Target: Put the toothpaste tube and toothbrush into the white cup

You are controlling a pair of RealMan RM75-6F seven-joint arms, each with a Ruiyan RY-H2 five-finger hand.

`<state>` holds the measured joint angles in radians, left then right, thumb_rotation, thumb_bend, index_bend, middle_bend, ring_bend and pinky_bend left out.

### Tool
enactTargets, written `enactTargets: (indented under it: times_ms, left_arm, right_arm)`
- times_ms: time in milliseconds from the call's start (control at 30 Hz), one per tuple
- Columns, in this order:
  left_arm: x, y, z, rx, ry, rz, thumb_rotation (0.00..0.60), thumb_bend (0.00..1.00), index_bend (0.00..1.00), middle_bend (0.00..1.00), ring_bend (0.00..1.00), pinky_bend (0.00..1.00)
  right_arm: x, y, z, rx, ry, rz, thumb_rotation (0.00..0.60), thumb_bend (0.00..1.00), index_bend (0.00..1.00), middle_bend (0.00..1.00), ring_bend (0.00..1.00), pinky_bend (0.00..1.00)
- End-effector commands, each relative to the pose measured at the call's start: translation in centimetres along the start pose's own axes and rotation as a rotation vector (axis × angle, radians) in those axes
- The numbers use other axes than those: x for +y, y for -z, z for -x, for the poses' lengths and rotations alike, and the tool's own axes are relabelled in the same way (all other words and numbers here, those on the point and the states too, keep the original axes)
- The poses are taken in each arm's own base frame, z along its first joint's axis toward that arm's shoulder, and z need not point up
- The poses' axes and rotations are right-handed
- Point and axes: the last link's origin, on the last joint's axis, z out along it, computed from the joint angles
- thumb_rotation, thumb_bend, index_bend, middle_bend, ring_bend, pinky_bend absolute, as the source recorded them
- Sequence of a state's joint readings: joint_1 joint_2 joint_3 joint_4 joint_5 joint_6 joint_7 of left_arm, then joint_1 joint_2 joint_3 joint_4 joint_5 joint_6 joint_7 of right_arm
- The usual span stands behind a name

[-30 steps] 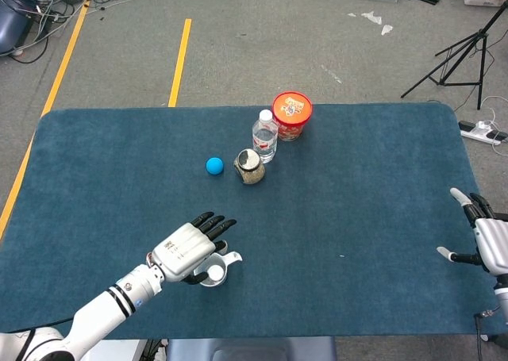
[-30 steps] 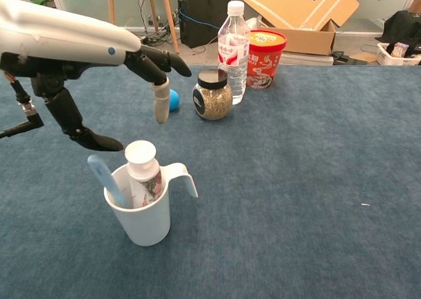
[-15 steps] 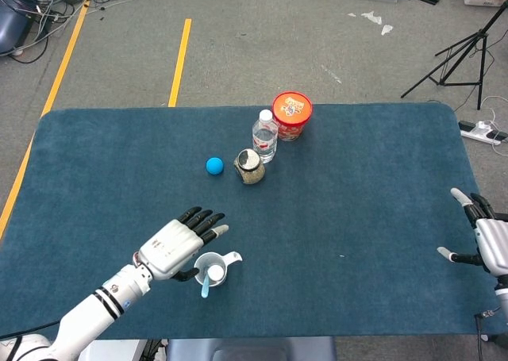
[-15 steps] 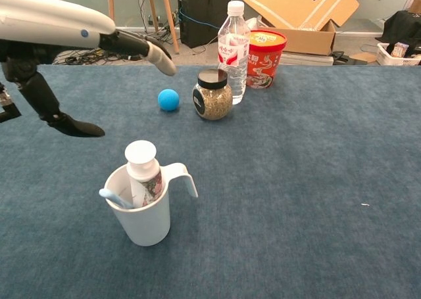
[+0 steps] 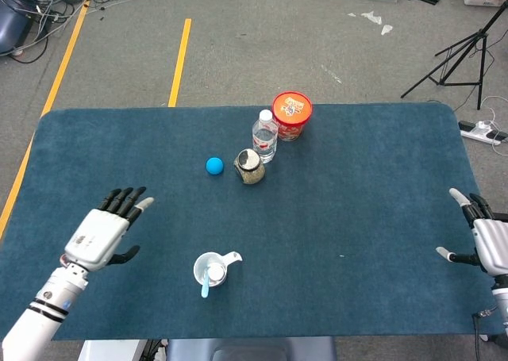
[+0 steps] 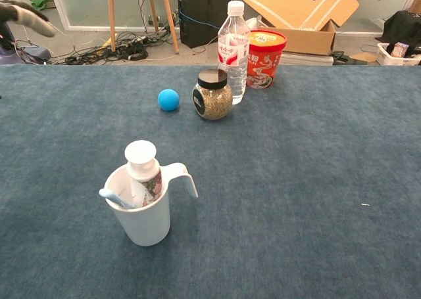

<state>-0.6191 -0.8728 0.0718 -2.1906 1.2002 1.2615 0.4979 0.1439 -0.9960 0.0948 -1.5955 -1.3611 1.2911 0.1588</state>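
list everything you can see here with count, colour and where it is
white cup: 1, white, near front of table, left of centre
toothpaste tube: 1, white cap, standing in the cup
toothbrush: 1, light blue, in the cup, leaning over its rim
ball: 1, blue, left of the jar
jar: 1, clear with black lid, mid-table
water bottle: 1, clear, behind the jar
tub: 1, red, right of the bottle
table: 1, dark blue cover
left hand: 1, white and black, fingers spread, holding nothing
right hand: 1, at right table edge, fingers apart, holding nothing
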Motion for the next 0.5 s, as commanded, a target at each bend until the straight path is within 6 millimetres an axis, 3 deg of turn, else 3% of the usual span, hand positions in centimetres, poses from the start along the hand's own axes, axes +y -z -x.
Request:
enactTargets:
  times_ms: [33,233,500]
  left_arm:
    - [-2.8,1.8,1.7,0.029,0.015,-0.089,0.600,0.27,0.12,0.05,0.01,0.09]
    - [-5.4,4.2,4.4,0.079,0.044,-0.160,0.600,0.27,0.15,0.05,0.01,0.09]
    - [-7.7,5.8,7.7,0.119,0.076,-0.220,0.600,0.27,0.18,0.05,0.01,0.09]
  right_arm:
    - [-0.2,0.0,0.2,0.001,0.007,0.003,0.600,0.00,0.05,0.19,0.08,0.62]
    - [-0.6,0.0,1.0,-0.012,0.029,0.005,0.600,0.00,0.05,0.19,0.08,0.62]
    - [-1.3,-0.1,1.6,-0.023,0.058,-0.005,0.600,0.00,0.05,0.19,0.08,0.62]
